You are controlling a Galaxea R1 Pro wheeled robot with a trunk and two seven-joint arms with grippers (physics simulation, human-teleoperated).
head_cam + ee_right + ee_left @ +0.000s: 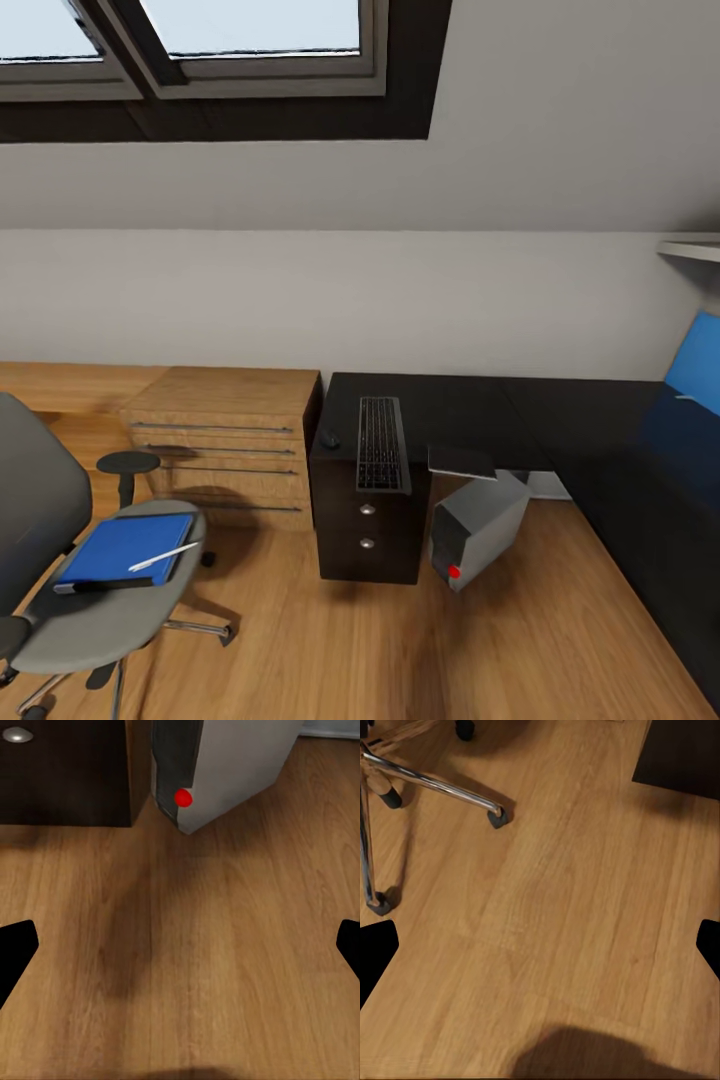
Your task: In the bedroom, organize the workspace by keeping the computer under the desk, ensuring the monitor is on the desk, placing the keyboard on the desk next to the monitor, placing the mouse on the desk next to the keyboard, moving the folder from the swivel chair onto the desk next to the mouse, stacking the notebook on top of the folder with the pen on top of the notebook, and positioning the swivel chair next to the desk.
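Two grippers are held wide open over bare floor, the left gripper (540,945) and the right gripper (180,952). The folder (128,548) is seen on the swivel chair (100,600), left of the desk (450,410). The pen (163,557) could be rolled off if the folder is tipped.

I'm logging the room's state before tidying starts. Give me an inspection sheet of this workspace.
Surface: black desk, L-shaped, with drawers below.
Job's things: keyboard and a small dark mouse on the desk; blue folder with a white pen across it on the swivel chair seat; grey computer tilted on the floor at the desk's inner corner.
Clutter: a blue slab at the desk's far right, unclear what.
Pincers: left pincer and right pincer open, over bare floor.
Cables: nothing seen.
Surroundings: light-wood chest of drawers, wooden floor, skylight.
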